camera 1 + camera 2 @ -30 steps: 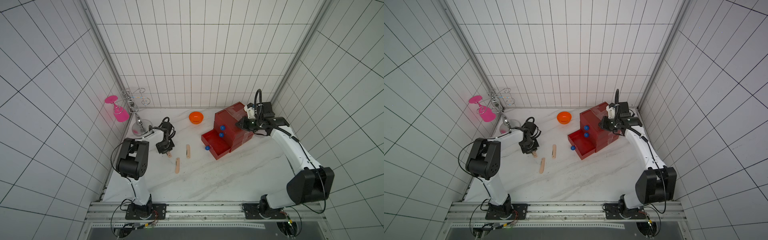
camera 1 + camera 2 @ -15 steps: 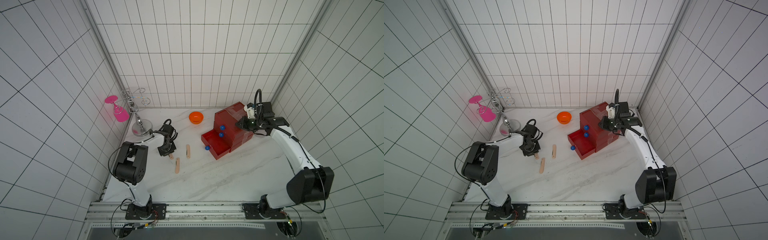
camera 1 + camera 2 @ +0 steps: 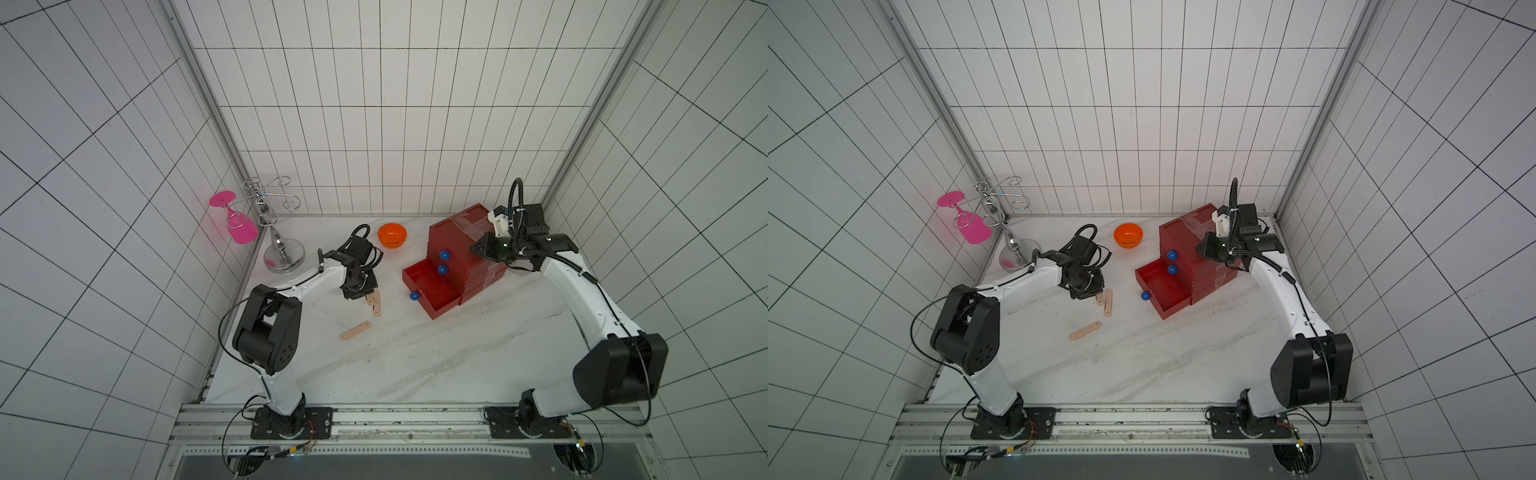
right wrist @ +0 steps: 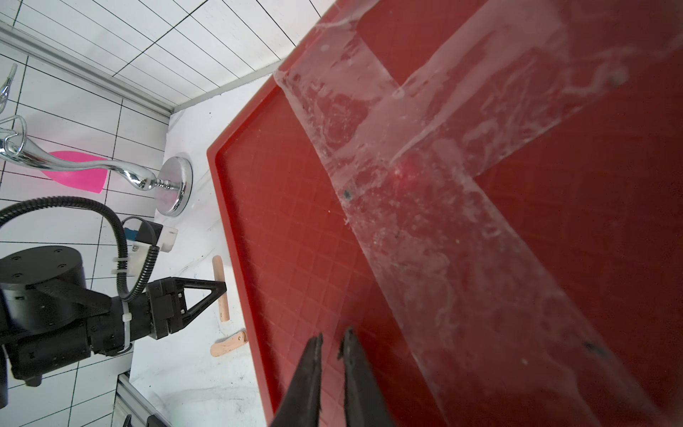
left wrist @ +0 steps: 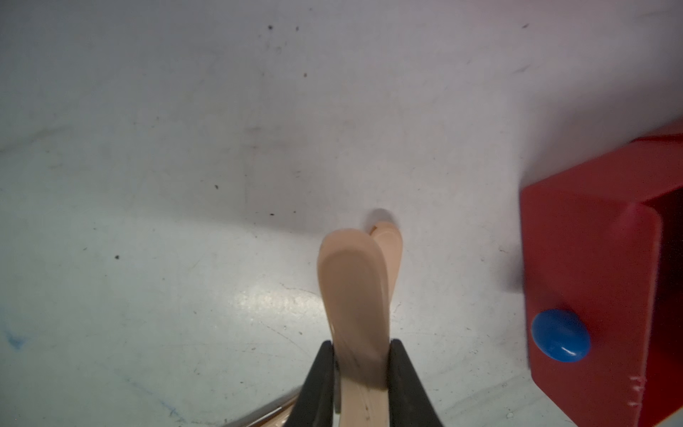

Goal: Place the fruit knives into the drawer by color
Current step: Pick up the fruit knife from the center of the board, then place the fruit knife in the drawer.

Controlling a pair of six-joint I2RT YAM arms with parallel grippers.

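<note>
The drawer (image 3: 457, 237) (image 3: 1187, 237) is a red chest with blue knobs at the back right; its lowest drawer (image 3: 432, 286) (image 3: 1163, 286) is pulled out. My left gripper (image 3: 366, 297) (image 3: 1096, 296) (image 5: 360, 347) is shut on a peach fruit knife (image 5: 353, 292), low over the table left of the pulled-out drawer's front (image 5: 591, 258). A second peach knife (image 3: 376, 305) (image 3: 1108, 303) (image 5: 391, 251) lies just beside the held one. A third (image 3: 355, 331) (image 3: 1086, 331) (image 4: 228, 344) lies nearer the front. My right gripper (image 3: 476, 248) (image 3: 1201, 249) (image 4: 332, 336) rests over the chest's taped top, shut and empty.
An orange bowl (image 3: 392, 235) (image 3: 1128, 235) stands behind the left gripper. A chrome glass rack (image 3: 282, 257) (image 3: 1017, 257) with a pink glass (image 3: 241, 228) hanging from it stands in the back left corner. Tiled walls close in three sides.
My left gripper has moved right towards the pulled-out drawer with the peach knife in it. The front knife now lies more crosswise. The right arm has not moved.
</note>
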